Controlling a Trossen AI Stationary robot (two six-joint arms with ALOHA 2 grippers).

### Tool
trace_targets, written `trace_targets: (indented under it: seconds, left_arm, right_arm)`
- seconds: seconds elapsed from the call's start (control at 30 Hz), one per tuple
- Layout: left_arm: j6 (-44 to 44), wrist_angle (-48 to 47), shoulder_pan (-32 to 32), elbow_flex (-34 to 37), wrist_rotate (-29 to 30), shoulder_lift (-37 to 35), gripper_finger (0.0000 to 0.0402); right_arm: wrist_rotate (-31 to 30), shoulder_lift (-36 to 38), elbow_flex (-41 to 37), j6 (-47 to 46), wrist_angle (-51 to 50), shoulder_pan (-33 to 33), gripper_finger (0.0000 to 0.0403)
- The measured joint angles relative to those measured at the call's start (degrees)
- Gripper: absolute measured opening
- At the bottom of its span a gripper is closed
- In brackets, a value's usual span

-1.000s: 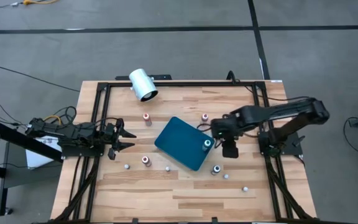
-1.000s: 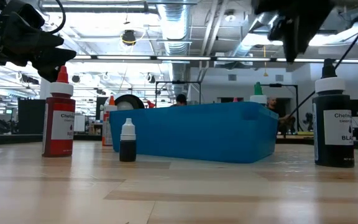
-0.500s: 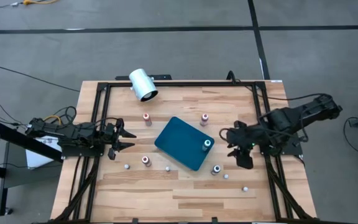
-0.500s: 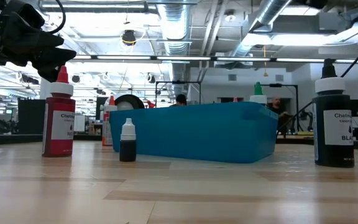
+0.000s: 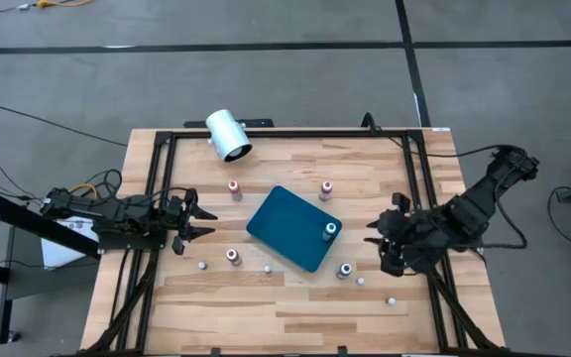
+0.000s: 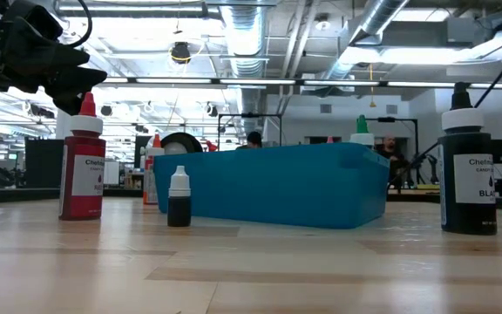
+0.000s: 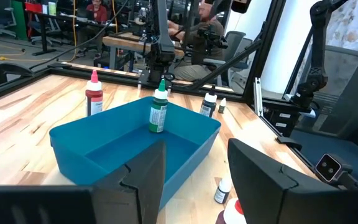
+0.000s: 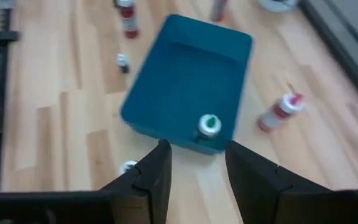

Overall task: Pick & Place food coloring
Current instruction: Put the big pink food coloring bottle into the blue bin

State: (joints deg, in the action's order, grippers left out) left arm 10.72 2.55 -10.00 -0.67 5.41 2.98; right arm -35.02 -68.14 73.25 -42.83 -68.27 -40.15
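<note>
A green-capped food coloring bottle (image 5: 331, 230) is seen standing upright inside the teal tray (image 5: 284, 224), against the tray's corner nearest the right arm, its long axis vertical and its cap pointing up. Other small bottles are scattered upright on the wooden table (image 5: 295, 307) around the tray: red-capped ones (image 5: 234, 187) beside it and a dark one (image 5: 346, 270) just off its near edge. The right gripper (image 5: 389, 244) is held above the table's right side, well apart from the tray, fingers spread and empty. The left gripper (image 5: 198, 220) is parked at the left edge, fingers parted, holding nothing.
</note>
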Motion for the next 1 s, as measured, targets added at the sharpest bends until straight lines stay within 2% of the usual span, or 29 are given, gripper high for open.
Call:
trace_targets:
  seconds: [0.23,0.4,0.7,1.0]
  left_arm:
    - [0.0,0.0,0.0,0.0,0.0,0.0,0.0165]
    - [0.0,0.0,0.01,0.0,0.0,0.0,0.0165]
    - [0.0,0.18,0.0,0.0,1.78,0.0,0.0165]
    - [-0.01,1.33,0.01,-0.01,6.84,0.0,0.0165]
  right_arm:
    - [-9.12,0.0,-0.02,-12.8,-10.46,-3.19,0.0138]
    - [-10.48,0.0,-0.02,-19.53,-14.71,-4.3,0.0133]
    - [-12.5,0.02,-6.99,-27.61,-11.89,-3.82,0.013]
    - [-11.66,0.04,-14.71,-24.34,-2.16,3.26,0.0121]
